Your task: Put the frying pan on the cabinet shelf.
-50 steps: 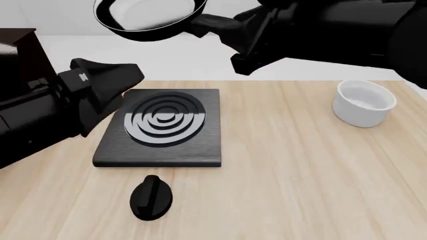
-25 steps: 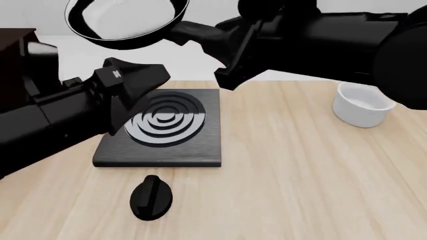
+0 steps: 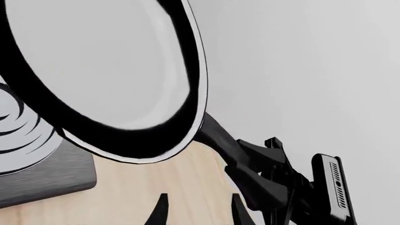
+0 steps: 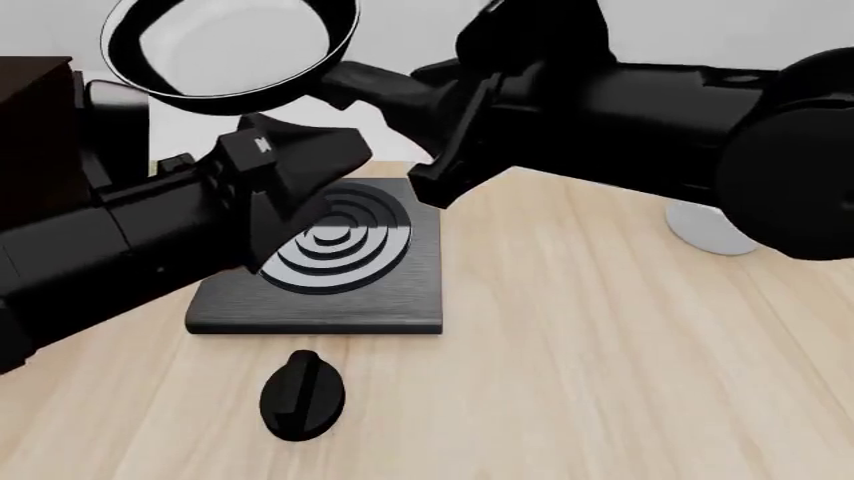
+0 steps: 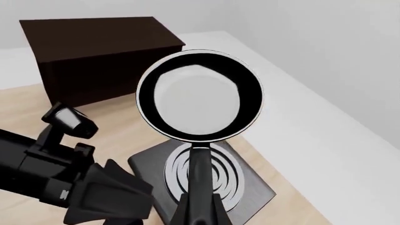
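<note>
Cabinet (image 4: pixel 34 130) at far left edge of front view, dark brown block; the cabinet shelf itself not visible, only the top and side in the right wrist view (image 5: pixel 100 51). Well left of both sets of jaws.

Left gripper (image 4: pixel 314 165) has moved to the right over the last second, now hovering above the stove plate (image 4: pixel 320 255), right under the pan. Its finger tips (image 3: pixel 161 213) show apart in the left wrist view with nothing between them, so open and empty.

Frying pan (image 4: pixel 220 45) is airborne, high above the stove plate, ahead of the right jaws and just above the left ones. In the left wrist view its pan bowl (image 3: pixel 93 70) fills most of the frame, very near but contact not clear. It has shifted steadily leftward toward the cabinet since a second ago.

Right gripper (image 4: pixel 434 105) holds the pan by its long handle (image 5: pixel 200 187), jaws clamped on it; the grip point is partly hidden by the arm body.

Stove knob (image 4: pixel 302 395) sits on the table, near side of the plate, untouched. White bowl (image 4: pixel 701 235) at right, now mostly hidden behind the right arm.

Judgement: transport under way, pan not yet over the cabinet. Left arm crowding under the pan looks like a collision risk, or a handover setup; cannot tell which.
</note>
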Robot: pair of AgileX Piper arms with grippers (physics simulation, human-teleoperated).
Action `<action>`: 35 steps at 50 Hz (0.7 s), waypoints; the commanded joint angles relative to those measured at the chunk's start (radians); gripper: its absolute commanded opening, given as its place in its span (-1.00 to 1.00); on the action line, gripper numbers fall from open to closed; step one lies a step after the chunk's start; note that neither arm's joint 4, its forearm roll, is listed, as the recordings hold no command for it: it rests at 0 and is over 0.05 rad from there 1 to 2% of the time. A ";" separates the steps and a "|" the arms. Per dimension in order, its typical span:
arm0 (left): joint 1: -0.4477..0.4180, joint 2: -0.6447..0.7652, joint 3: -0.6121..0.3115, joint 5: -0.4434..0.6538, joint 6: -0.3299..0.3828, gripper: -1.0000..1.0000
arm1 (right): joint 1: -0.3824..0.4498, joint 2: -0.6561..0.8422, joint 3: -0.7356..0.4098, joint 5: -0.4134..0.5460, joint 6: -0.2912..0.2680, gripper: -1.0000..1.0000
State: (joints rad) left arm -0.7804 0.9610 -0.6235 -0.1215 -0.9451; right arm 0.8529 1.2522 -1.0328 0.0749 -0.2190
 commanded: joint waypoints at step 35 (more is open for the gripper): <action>0.051 -0.033 -0.044 0.015 -0.040 1.00 | 0.015 -0.027 0.032 -0.037 -0.014 -1.00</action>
State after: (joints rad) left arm -0.7416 0.9326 -0.6619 -0.1005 -0.9736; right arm 0.8646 1.2411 -0.9875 0.0526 -0.2404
